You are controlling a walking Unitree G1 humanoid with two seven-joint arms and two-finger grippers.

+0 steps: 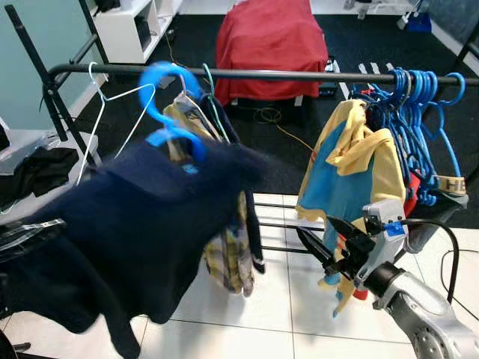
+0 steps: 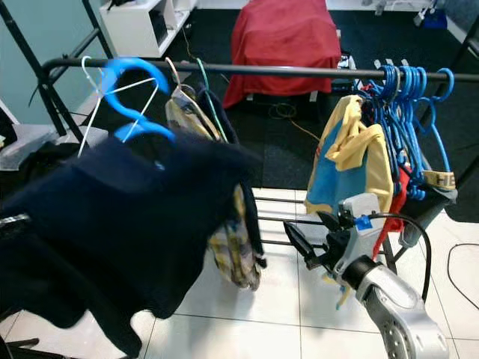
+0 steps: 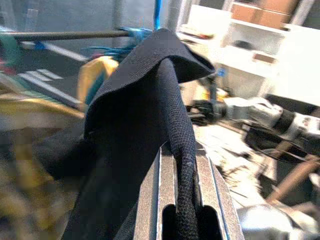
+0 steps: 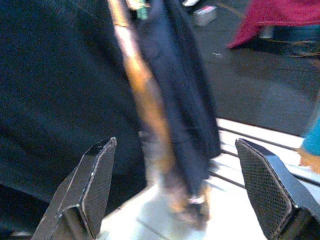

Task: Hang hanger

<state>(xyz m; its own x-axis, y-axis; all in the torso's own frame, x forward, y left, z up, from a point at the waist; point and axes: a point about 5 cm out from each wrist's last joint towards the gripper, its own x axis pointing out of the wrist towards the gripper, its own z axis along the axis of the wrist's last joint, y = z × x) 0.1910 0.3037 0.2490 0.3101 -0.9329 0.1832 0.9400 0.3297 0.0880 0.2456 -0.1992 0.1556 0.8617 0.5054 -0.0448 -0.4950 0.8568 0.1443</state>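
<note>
A blue hanger [image 1: 171,105] carries a dark navy garment [image 1: 150,217]. Its hook is blurred and sits at the height of the black clothes rail [image 1: 299,75], near the rail's left end; I cannot tell whether it rests on the rail. My left gripper [image 3: 182,150] is shut on a fold of the navy garment. My right gripper [image 1: 327,243] hangs open lower right, in front of a yellow-and-blue garment [image 1: 352,172], with nothing between its fingers [image 4: 92,175].
A plaid shirt [image 1: 228,254] and a white wire hanger [image 1: 105,101] hang beside the blue hanger. Several empty blue hangers [image 1: 419,112] crowd the rail's right end. A red-covered piece of furniture [image 1: 269,41] and a white shelf [image 1: 135,26] stand behind. The rack's low bars [image 1: 277,224] cross the tiled floor.
</note>
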